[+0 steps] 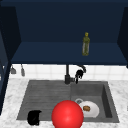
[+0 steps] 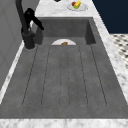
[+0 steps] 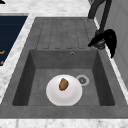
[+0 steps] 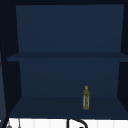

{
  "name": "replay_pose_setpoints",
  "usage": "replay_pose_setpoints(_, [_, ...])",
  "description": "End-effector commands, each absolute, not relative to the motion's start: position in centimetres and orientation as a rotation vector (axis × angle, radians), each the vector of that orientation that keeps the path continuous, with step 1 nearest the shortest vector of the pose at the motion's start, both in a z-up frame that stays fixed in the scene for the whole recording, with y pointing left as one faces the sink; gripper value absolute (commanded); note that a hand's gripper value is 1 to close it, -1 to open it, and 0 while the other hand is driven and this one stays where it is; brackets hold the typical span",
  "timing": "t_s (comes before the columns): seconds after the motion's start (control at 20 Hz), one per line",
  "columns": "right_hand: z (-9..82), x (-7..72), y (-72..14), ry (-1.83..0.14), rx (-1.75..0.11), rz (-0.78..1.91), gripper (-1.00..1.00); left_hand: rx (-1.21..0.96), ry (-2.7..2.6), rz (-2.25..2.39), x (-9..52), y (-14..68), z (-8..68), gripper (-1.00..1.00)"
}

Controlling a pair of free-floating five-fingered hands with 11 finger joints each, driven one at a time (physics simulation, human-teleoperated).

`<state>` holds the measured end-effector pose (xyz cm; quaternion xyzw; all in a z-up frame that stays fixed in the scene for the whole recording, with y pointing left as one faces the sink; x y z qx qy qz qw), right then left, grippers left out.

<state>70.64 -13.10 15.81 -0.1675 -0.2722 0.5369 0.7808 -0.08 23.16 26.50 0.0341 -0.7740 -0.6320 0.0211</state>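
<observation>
Front view, right hand: the right hand (image 1: 79, 74) sits just right of centre, up against the faucet (image 1: 67, 75); I cannot tell whether its fingers are wide or closed on anything.
Right side view, same hand: at the upper right it hangs beside the faucet lever (image 3: 95, 41), touching it or very nearly.
Left hand: the left hand (image 1: 34, 117) is at the lower left, over the front edge of the sink (image 1: 110, 100). It is a dark shape, so I cannot tell its fingers' state, and it looks to hold nothing.
Progress, as a judgement: the right hand has reached the lever, but no water shows at the spout or in the basin, so the lever seems not yet worked.
Plate: the white plate (image 3: 72, 96) lies flat on the basin floor, bottom centre, beside the drain (image 3: 82, 80).
Counts: two hands, one faucet with one lever, two plates, one brown food piece (image 3: 63, 84) on the plate in the basin, one red ball (image 1: 67, 115) at the bottom centre, and one bottle (image 1: 86, 44) on the shelf (image 1: 50, 53).
</observation>
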Motion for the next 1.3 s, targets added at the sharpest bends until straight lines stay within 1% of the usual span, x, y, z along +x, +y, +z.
replay_pose_setpoints(0.0, [15.3,70.6,-13.1,-0.564,-0.341,1.279,-1.00,0.106,-2.399,-1.959,-0.1,23.2,26.5,0.00])
replay_pose_setpoints(0.2, [14.5,71.3,-11.6,-0.570,-0.314,1.241,-1.00,0.106,-2.399,-1.959,-0.1,23.2,26.5,0.00])
replay_pose_setpoints(0.25, [14.3,71.5,-11.4,-0.568,-0.318,1.236,1.00,0.106,-2.399,-1.959,-0.1,23.2,26.5,0.00])
replay_pose_setpoints(0.5, [12.9,72.6,-10.4,-0.558,-0.360,1.231,1.00,0.106,-2.399,-1.959,-0.1,23.2,26.5,0.00])
replay_pose_setpoints(0.6, [13.2,73.1,-10.5,-0.529,-0.333,1.255,1.00,0.106,-2.399,-1.959,-0.1,23.2,26.5,0.00])
replay_pose_setpoints(0.95, [14.6,73.0,-9.8,-0.415,-0.378,1.275,1.00,0.106,-2.399,-1.959,-0.1,23.2,26.5,0.00])
replay_pose_setpoints(1.25, [16.1,76.1,-10.3,-0.381,-0.394,1.314,1.00,0.106,-2.399,-1.959,-0.1,23.2,26.5,0.00])
